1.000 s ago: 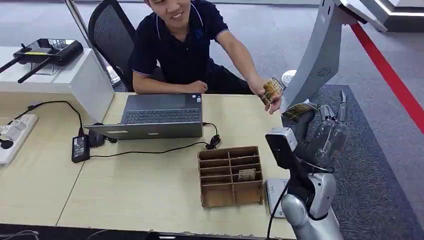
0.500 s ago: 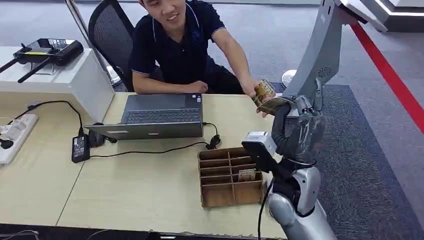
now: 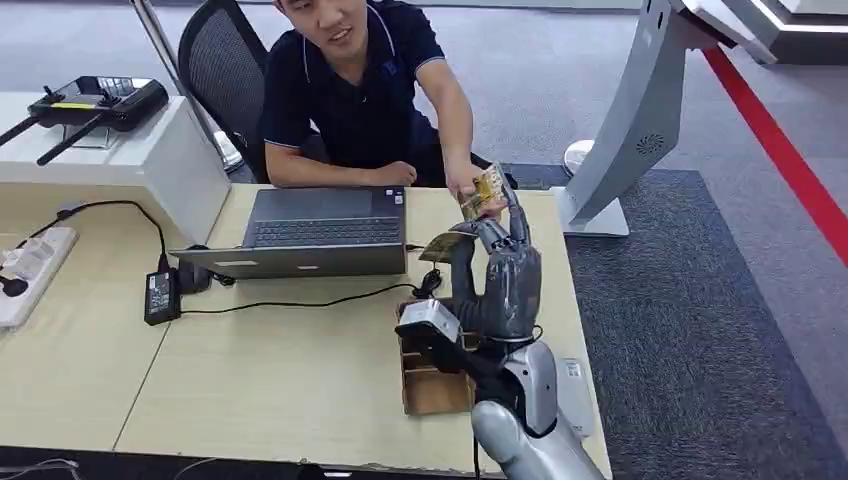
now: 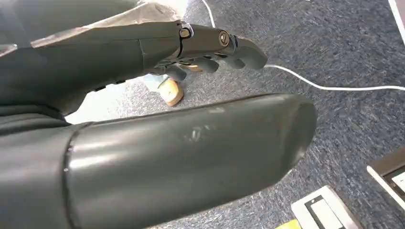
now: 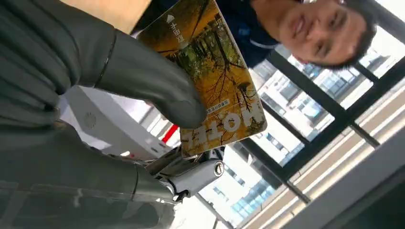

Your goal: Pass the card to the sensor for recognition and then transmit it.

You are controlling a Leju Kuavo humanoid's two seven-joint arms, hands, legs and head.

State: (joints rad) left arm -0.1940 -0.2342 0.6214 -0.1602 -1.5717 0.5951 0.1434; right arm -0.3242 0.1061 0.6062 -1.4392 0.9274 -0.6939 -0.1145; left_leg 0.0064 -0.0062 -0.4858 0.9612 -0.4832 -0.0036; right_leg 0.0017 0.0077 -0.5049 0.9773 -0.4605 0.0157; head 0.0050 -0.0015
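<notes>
Desk (image 3: 280, 370) fills the lower left and centre of the head view. Person (image 3: 360, 90) sits at upper centre behind it; sensor stand (image 3: 640, 120) rises at upper right on the carpet, well apart from the hand. Laptop (image 3: 320, 232) lies centre left, near the person. Card tray (image 3: 435, 385), cardboard with compartments, sits lower centre, partly hidden by the right arm. Power strip (image 3: 30, 270) at left edge.

Right hand (image 3: 500, 270) is raised at centre, above the tray, pinching a card (image 3: 445, 245) between thumb and fingers (image 5: 153, 90); the right wrist view shows the yellow printed card (image 5: 210, 71) clearly clamped. Person's hand (image 3: 470, 190) is just beside the robot's fingertips, holding a second card (image 3: 485, 188).

Left hand (image 4: 143, 119) hangs over carpet in its own wrist view; fingers are open, nearly straight, with nothing in them.

Step, as judged: handover. The card is pointed at the person, not the sensor, so the recognition step looks finished. Next move calls for steadying the card within reach of the person's hand, then loosening the pinch once they take it. Risk: their hand already holds a card, so the take may be awkward.
</notes>
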